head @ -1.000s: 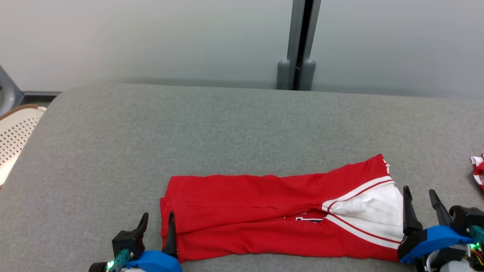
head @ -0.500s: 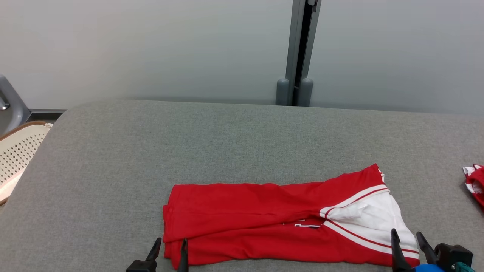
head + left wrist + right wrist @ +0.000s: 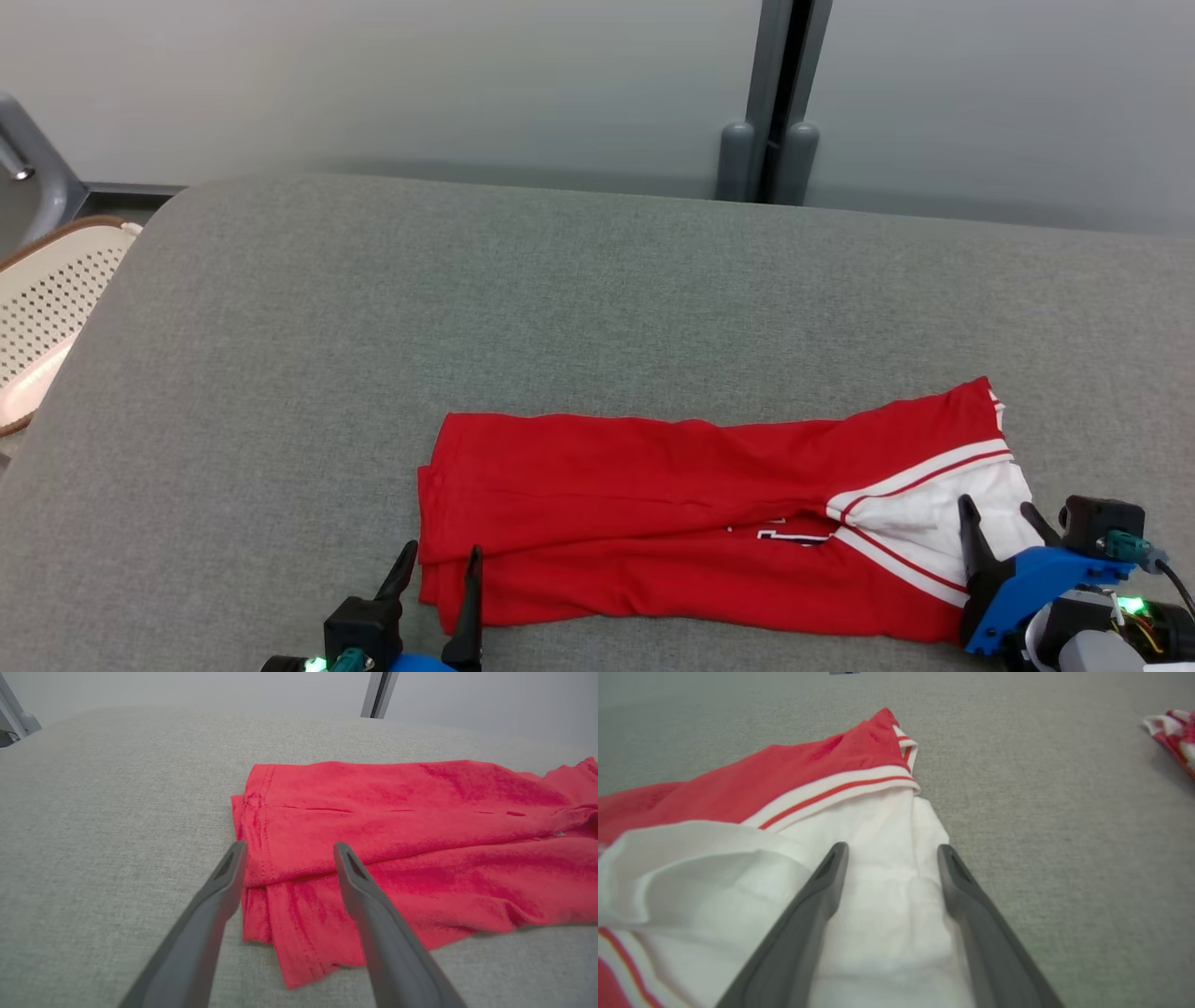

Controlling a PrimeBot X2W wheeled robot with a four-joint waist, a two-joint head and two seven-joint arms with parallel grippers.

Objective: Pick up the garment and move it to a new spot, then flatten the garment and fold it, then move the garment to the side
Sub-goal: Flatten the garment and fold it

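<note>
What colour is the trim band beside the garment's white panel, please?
The band is white with a red stripe, clearest in the right wrist view.

Bright, even, diffuse light with no glare; folded red-and-white jersey garment (image 3: 691, 523) casts only a thin soft shadow on the grey woven fabric surface (image 3: 560, 308); head view sharp, wrist views wide-angle, dark grey gripper fingers (image 3: 798, 933) blurred close up, far background soft.

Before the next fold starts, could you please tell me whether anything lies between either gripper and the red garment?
Nothing visible does. The left gripper stands open at the red garment's left end, the right gripper open at its white right end. Another red-and-white cloth lies well apart.
</note>
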